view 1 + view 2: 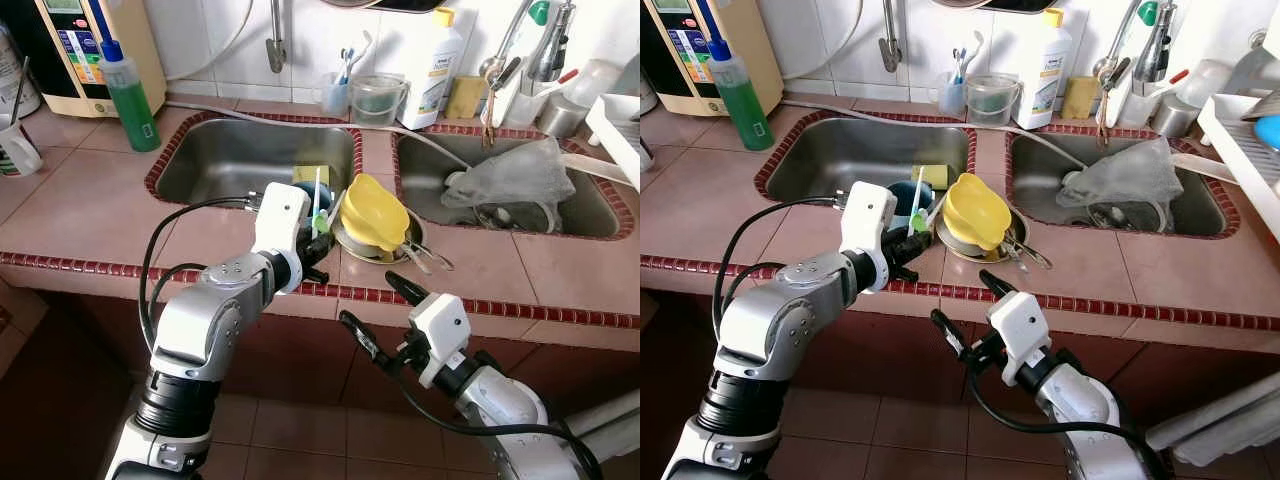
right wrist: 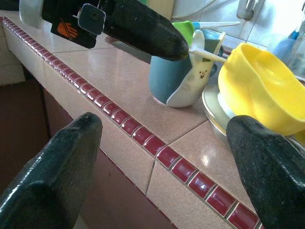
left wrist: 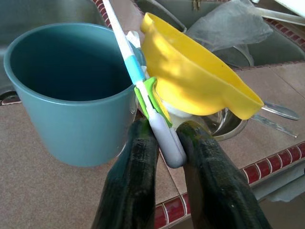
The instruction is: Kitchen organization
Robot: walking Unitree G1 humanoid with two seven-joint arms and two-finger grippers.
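Toothbrush (image 3: 143, 88), white with blue and green on its handle, leans against the rim of the teal cup (image 3: 66, 90), which stands on the pink tiled counter (image 1: 90, 210) in front of the left sink, just beside the yellow bowl (image 1: 373, 212) tilted on a stack of plates. The left gripper (image 3: 167, 143) pinches the brush's grey end between its black fingers. The right gripper (image 1: 378, 310) hangs in front of the cup, above the counter's edge, fingers spread wide and empty.
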